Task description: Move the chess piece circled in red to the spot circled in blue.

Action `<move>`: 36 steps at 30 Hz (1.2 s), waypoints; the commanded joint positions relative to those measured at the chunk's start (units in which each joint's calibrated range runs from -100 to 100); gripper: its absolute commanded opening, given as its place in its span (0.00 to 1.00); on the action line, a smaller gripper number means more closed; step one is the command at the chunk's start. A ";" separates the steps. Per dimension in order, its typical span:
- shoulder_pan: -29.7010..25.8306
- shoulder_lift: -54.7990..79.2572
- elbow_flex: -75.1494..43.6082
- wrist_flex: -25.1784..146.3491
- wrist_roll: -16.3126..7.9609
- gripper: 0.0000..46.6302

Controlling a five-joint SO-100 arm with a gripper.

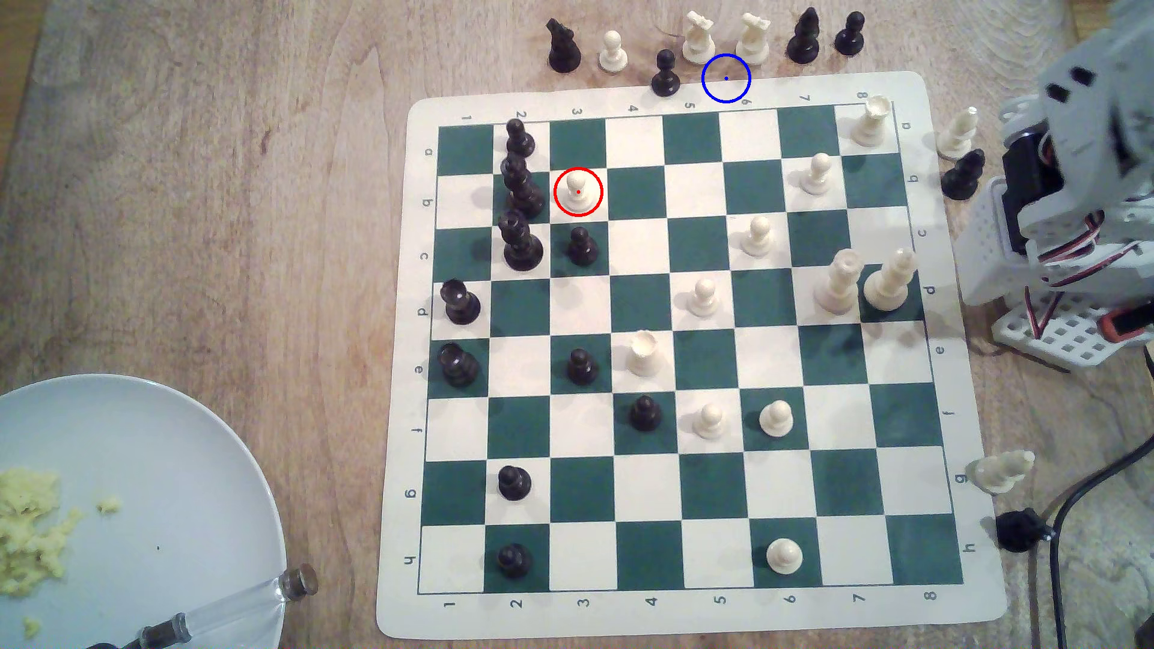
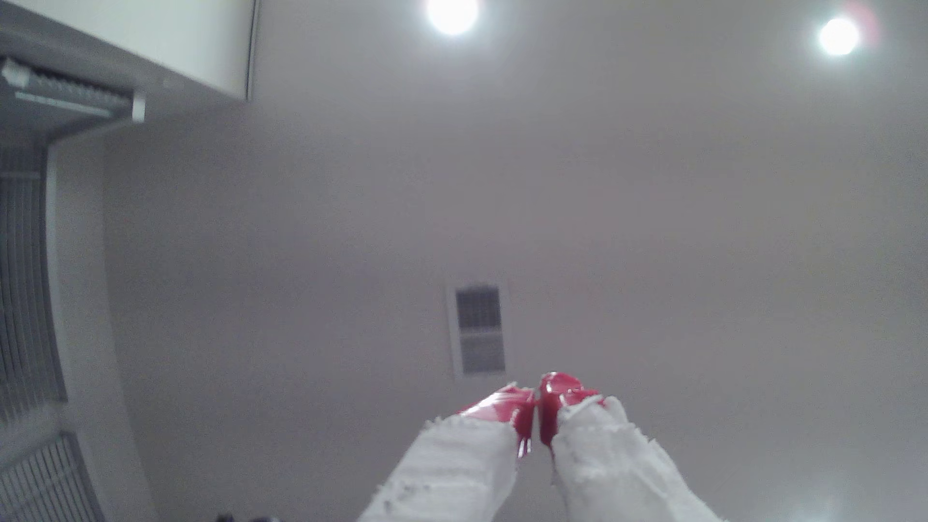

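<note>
The chess piece (image 1: 577, 188), a cream pawn ringed in red, stands on a white square near the board's far left in the exterior view, beside tall black pieces (image 1: 519, 187). The spot (image 1: 725, 78), a blue ring, lies on the mat's far border just in front of two cream knights (image 1: 724, 36). The arm (image 1: 1074, 187) is folded up at the exterior view's right edge, far from both. In the wrist view my gripper (image 2: 536, 401) points up at the ceiling, its red-tipped white fingers pressed together with nothing between them.
Black and cream pieces are scattered across the green-and-white board (image 1: 680, 349). Captured pieces line the far edge (image 1: 805, 37) and the right side (image 1: 961, 150). A white plate (image 1: 156, 474) with food sits at the near left. Cables (image 1: 1061, 561) run at the right.
</note>
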 commanded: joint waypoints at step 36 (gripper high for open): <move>11.30 37.24 -46.97 114.29 0.24 0.00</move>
